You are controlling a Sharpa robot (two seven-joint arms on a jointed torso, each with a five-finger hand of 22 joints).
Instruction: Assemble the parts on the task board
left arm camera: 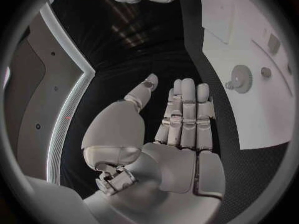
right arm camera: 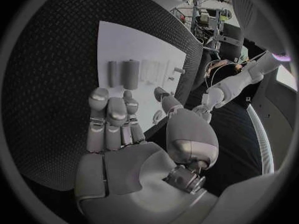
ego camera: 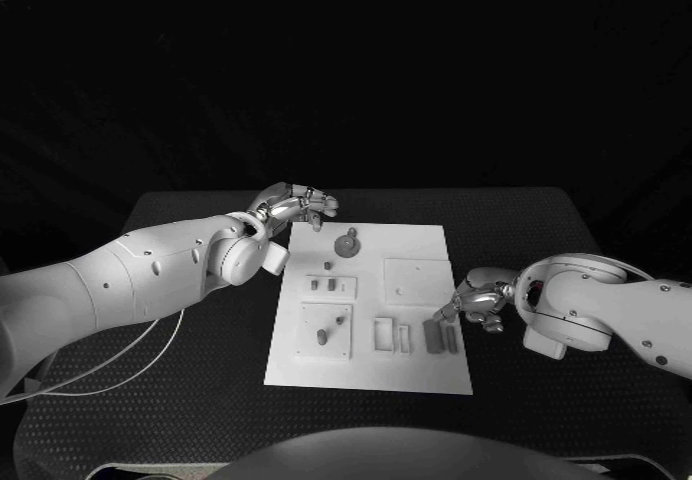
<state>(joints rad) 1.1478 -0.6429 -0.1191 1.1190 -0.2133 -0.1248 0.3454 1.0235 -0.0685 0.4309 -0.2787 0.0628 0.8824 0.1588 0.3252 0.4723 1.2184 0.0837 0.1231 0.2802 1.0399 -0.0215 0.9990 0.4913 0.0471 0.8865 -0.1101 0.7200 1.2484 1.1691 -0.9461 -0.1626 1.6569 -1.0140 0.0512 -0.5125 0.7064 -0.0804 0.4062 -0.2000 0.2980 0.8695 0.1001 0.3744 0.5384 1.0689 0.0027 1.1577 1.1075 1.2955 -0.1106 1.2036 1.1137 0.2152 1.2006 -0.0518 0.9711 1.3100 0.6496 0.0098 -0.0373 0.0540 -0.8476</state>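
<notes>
Both hands empty, fingers partly curled, beside the task board point(ego camera: 418, 375).
Right hand point(ego camera: 473, 303) hangs just beside two grey bars point(ego camera: 441, 336); reach slowly, pinching one bar only. Left hand point(ego camera: 293, 208) waits near the round part point(ego camera: 348, 242).

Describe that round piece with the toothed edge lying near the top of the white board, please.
The round piece looks like a small grey gear: a flat disc with a toothed rim and a raised hub at its middle, with a small knob jutting out at one side. It looks like matte plastic. It lies flat on the far part of the task board, near the board's left edge. Nothing touches it; the left robot hand hangs just beyond the board's far left corner, apart from it, fingers close together and holding nothing.
</notes>
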